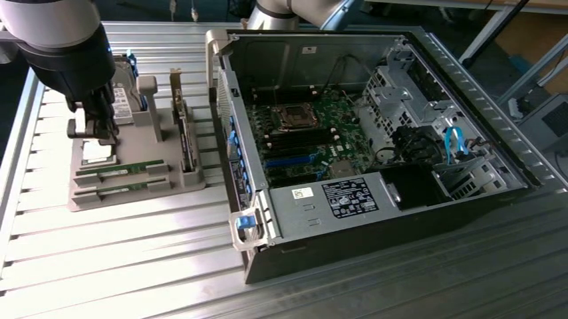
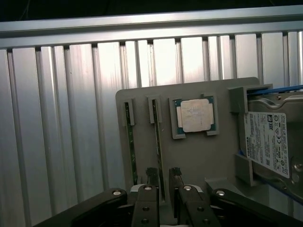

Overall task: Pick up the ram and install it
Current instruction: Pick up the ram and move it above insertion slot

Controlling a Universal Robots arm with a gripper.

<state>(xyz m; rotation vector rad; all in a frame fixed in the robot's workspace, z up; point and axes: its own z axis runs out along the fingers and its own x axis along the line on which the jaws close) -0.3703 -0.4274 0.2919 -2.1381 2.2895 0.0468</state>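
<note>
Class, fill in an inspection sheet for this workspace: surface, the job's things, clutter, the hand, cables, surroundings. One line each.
Surface: slatted metal table, bearing a grey holder and an open computer case.
Job's things: the ram stands on edge in a holder slot beside the processor; a second ram stick sits in the next slot.
Clutter: processor and hard drive in the same holder.
Hand: open, fingertips still above the holder, not closed on the ram.
Cables: blue cable inside the case.
Surroundings: metal frame beyond the table.
</note>
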